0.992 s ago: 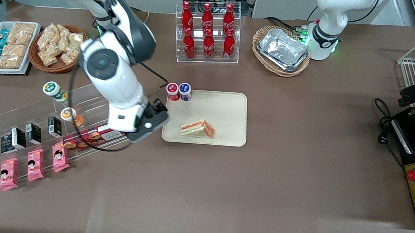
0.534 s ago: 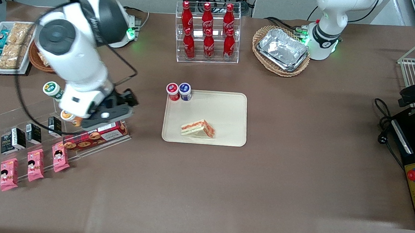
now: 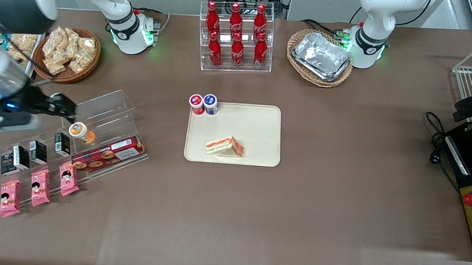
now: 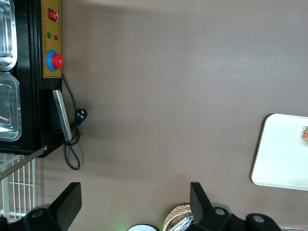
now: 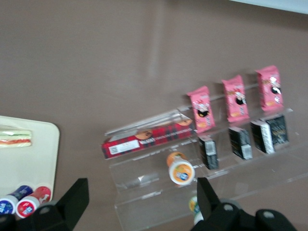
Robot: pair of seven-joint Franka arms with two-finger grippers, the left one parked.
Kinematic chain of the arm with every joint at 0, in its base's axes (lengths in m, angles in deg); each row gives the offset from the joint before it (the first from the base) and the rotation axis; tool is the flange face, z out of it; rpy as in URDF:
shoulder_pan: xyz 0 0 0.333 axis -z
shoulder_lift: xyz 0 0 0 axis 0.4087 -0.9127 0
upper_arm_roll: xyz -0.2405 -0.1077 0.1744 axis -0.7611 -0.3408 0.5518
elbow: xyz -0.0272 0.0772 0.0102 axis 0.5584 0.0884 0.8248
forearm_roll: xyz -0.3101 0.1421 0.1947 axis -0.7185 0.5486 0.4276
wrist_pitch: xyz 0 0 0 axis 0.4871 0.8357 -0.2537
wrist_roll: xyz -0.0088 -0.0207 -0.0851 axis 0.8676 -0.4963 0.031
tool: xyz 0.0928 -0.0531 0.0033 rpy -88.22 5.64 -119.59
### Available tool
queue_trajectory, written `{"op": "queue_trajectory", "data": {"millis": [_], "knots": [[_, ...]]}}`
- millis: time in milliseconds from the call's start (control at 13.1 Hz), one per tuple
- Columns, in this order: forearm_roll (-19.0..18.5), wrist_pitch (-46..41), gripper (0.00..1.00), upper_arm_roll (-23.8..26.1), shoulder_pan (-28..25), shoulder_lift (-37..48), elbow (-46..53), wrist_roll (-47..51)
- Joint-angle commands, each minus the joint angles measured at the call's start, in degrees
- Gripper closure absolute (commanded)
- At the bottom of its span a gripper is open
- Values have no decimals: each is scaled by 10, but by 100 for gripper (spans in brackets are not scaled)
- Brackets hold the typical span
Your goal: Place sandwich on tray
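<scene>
Lying flat on the tray [image 3: 258, 121], the sandwich [image 3: 224, 145] sits near its front rim. Well apart, above the clear rack [image 3: 104, 111], the gripper [image 3: 63, 106] hangs, jaws seemingly spread and empty.

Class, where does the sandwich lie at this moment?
The sandwich lies on the cream tray, in the part nearer the front camera, apart from the two small capped jars. The gripper is open over the clear display rack.
</scene>
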Motion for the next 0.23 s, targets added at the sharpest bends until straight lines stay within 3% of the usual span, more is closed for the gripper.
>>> {"op": "queue_trajectory", "data": {"millis": [0, 153], "knots": [[14, -29, 0, -60, -2, 22, -3, -4], [17, -44, 0, -92, 0, 22, 19, -4]]}}
